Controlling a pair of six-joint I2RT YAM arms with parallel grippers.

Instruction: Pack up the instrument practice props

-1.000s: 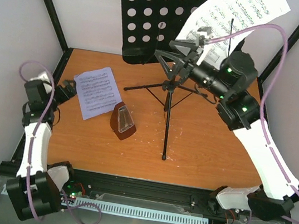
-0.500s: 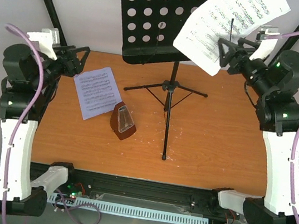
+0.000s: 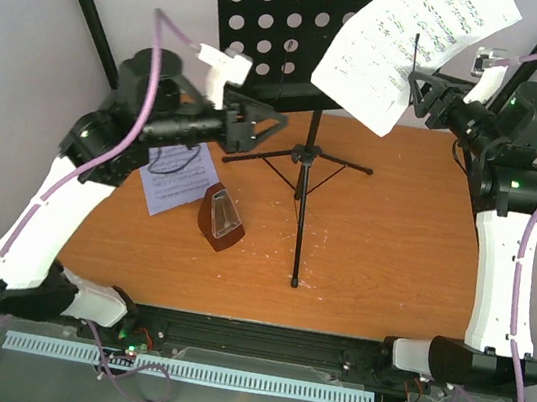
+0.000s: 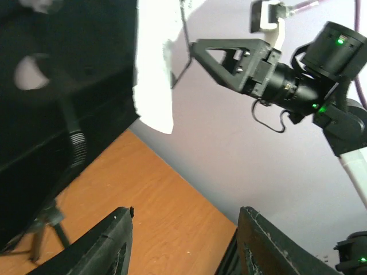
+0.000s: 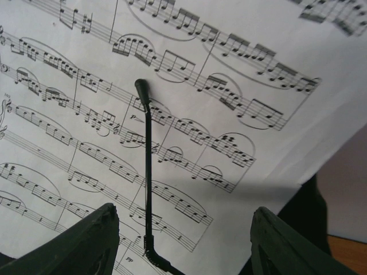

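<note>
Black music stand [image 3: 305, 154] w/ perforated desk at table's [image 3: 390, 270] 12 o'clock, tripod legs spread; white sheet-music page [image 3: 414, 41] tilted on desk at 1 o'clock, thin wire arm [image 5: 147, 172] across it; 2nd page [image 3: 174, 167] flat at 9 o'clock; red-brown metronome [image 3: 221, 216] lying on its back just beside its near corner. Left gripper [image 3: 272, 123] fingers apart, at 9 o'clock of stand's pole; right gripper [image 3: 415, 89] apart too, facing tilted page's edge.

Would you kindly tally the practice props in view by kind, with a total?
Music stand: 1
Metronome: 1
Sheet-music pages: 2, the raised page and the flat page
Total: 4
</note>
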